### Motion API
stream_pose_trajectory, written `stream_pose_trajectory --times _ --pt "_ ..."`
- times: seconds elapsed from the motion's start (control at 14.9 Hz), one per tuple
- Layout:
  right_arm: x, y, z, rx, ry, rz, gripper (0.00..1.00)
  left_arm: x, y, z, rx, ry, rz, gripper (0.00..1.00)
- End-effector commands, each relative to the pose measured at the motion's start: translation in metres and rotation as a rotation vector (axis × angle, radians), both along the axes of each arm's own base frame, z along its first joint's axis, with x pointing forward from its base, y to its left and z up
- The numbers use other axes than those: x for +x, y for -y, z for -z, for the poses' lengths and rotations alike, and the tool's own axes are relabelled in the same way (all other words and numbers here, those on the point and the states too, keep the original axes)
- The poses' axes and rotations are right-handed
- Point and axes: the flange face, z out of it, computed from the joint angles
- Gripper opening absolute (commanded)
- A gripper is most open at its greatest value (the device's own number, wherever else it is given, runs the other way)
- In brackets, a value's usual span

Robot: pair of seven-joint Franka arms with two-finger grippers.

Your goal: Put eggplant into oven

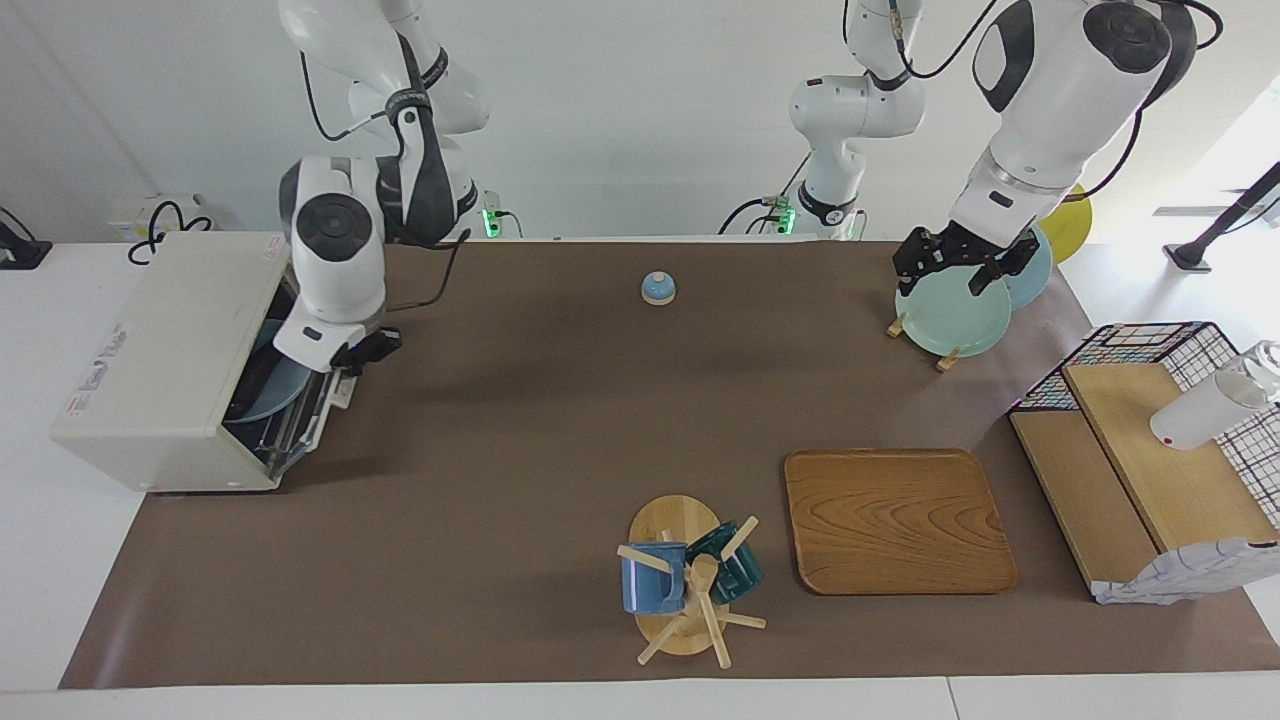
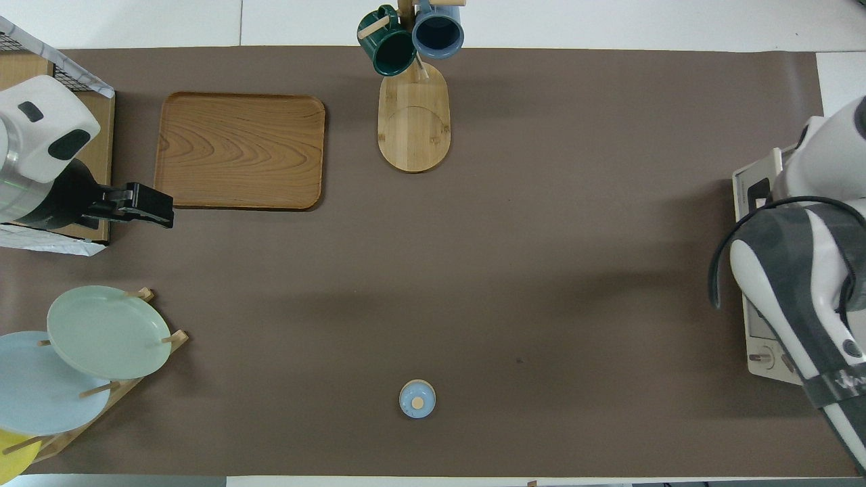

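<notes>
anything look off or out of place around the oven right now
Only the oven door: it is tilted most of the way up but not shut, with a blue plate showing through the gap. The right gripper is shut at the door's top edge. The left gripper is open above the table beside the plate rack. Nothing is spilled or damaged.
</notes>
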Motion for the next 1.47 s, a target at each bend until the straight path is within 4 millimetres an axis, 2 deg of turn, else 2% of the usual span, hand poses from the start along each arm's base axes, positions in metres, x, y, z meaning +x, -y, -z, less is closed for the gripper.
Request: stream_pose_trajectory --times 0.0,0.07,0.2,0.4,0.54,0.67,0.74,0.8,0.87,0.94,1.2,1.27,1.41 --pt "-0.005 0.018 -0.006 -0.013 -0.015 -0.016 0.00 -0.007 -0.004 -0.003 0.019 0.005 0.002 1.00" --pt "-0.010 0.018 -0.016 -0.011 -0.016 -0.009 0.00 -0.007 -0.004 -0.003 0.019 0.005 0.002 1.00" --pt "-0.015 0.010 -0.048 0.035 0.005 0.019 0.00 -0.007 -0.004 -0.003 0.019 0.005 0.002 1.00" --pt "-0.012 -0.008 -0.113 0.213 0.057 0.088 0.00 -0.007 -0.004 -0.003 0.019 0.005 0.002 1.00" --pt "-0.012 -0.021 -0.137 0.228 0.079 0.095 0.02 -0.008 -0.003 -0.003 0.019 0.005 0.003 1.00" --pt "-0.014 -0.024 -0.148 0.252 0.067 0.122 0.06 -0.008 -0.004 -0.003 0.019 0.006 0.002 1.00" --pt "-0.015 -0.023 -0.147 0.254 0.060 0.125 0.12 -0.008 -0.003 -0.003 0.019 0.005 0.003 1.00" --pt "-0.015 -0.021 -0.147 0.258 0.060 0.129 0.27 -0.008 -0.003 -0.003 0.019 0.005 0.003 1.00" --pt "-0.015 -0.021 -0.145 0.258 0.057 0.130 0.56 -0.007 -0.005 -0.003 0.019 0.005 0.000 1.00" --pt "-0.016 -0.022 -0.145 0.256 0.054 0.130 1.00 -0.007 -0.005 -0.003 0.019 0.005 0.000 1.00" --pt "-0.020 -0.021 -0.146 0.234 0.054 0.198 1.00 -0.007 -0.005 -0.003 0.019 0.005 0.000 1.00" --pt "-0.023 -0.031 -0.146 0.231 0.033 0.186 1.00 -0.007 -0.005 -0.003 0.019 0.005 0.000 1.00" --pt "-0.029 -0.022 -0.149 0.244 0.033 0.205 1.00 -0.007 -0.005 -0.003 0.019 0.005 0.000 1.00"
